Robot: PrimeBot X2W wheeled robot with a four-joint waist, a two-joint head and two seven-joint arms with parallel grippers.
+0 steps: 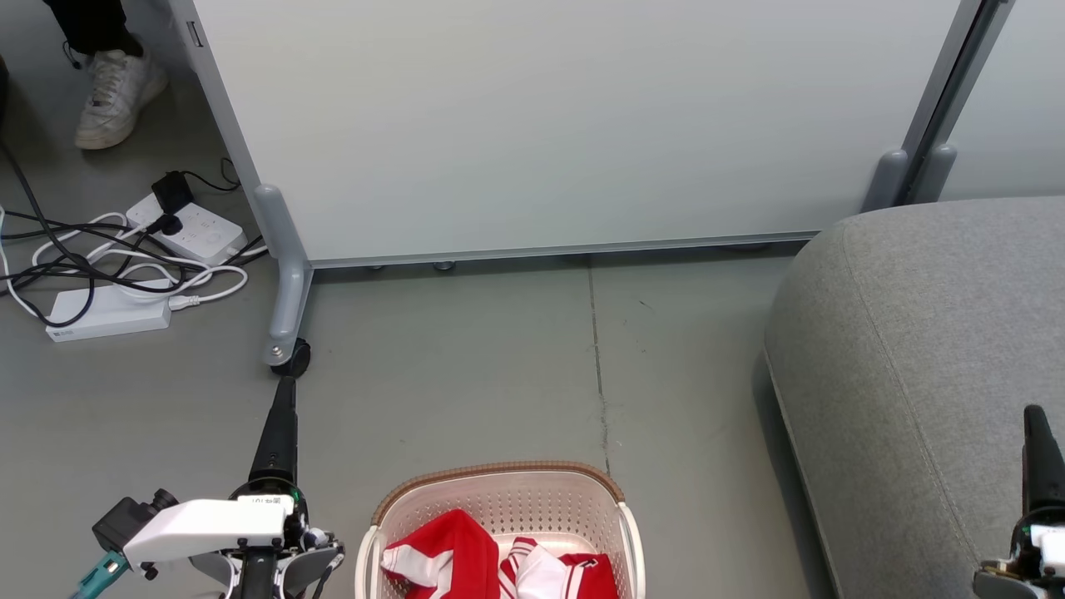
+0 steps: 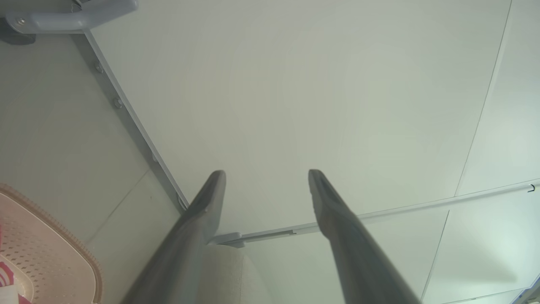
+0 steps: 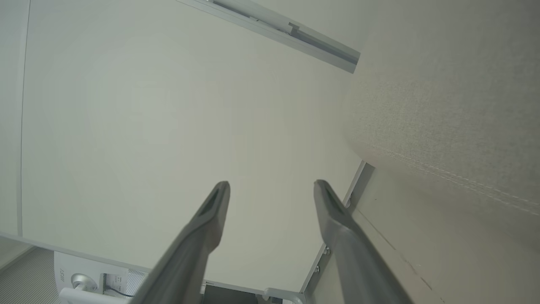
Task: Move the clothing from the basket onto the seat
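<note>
Plainly, my left gripper [image 2: 266, 174] and right gripper [image 3: 272, 184] stood wide open, empty, since the clothing [image 1: 449, 545] lay ungrasped in the basket [image 1: 499, 468], bottom centre.

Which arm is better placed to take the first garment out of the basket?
Left, probably. The left claw is open and stands close beside the basket with the red clothing; the right claw, also open, is farther away, by the seat.

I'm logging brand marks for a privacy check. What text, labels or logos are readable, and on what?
"MSI", apparently, on the white device at the right wrist view's bottom left.
Sticker on the robot's left wrist: too small to read.
Grey mark on the white power strip: too small to read.
</note>
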